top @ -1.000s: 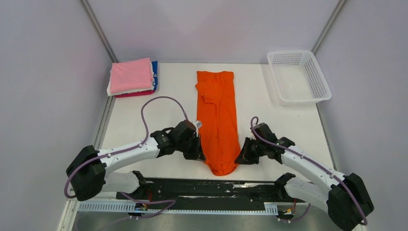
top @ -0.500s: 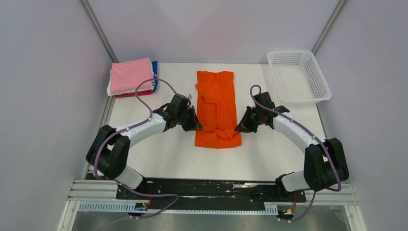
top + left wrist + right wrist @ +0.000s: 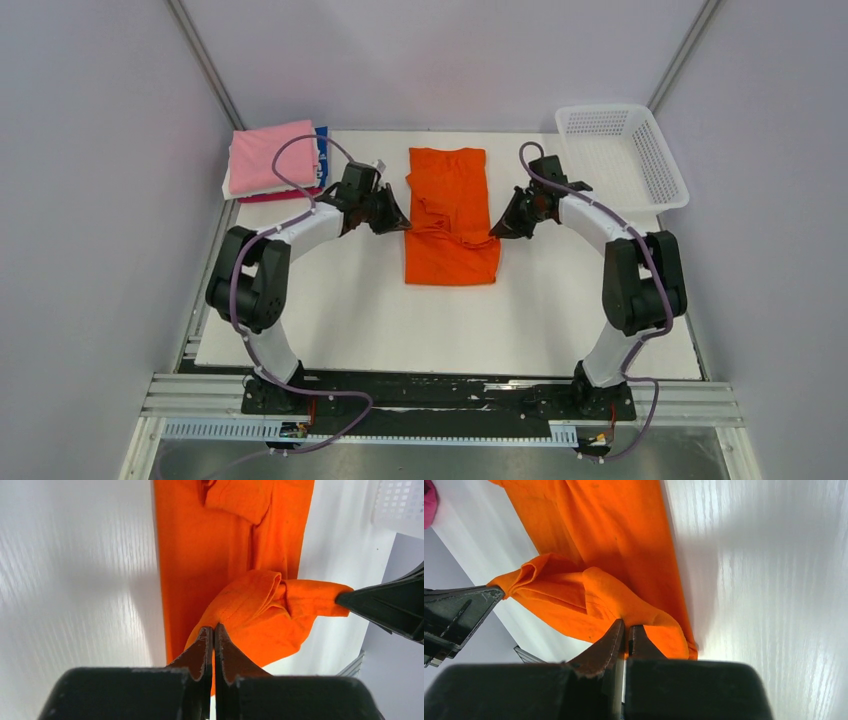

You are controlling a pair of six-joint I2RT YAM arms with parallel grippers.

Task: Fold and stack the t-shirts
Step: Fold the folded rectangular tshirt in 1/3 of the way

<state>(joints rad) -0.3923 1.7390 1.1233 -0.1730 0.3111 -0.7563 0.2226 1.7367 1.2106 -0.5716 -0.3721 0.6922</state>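
Folded blue, white, red t-shirts (image 3: pixel 321 175) mostly hidden under folded pink t-shirt (image 3: pixel 250 160). Bright orange cloth t-shirt (image 3: pixel 220 545) cut off by top edge, both wrist views.

Table (image 3: pixel 330 300): white top with faint streaked grain
Back wall (image 3: pixel 440 60): plain pale lilac-grey panel
Side walls (image 3: pixel 90 200): same colour, met the back at slim metal posts (image 3: pixel 205 65)
Near edge: aluminium rail (image 3: pixel 190 410) ran across
Light: even, soft glare on the table
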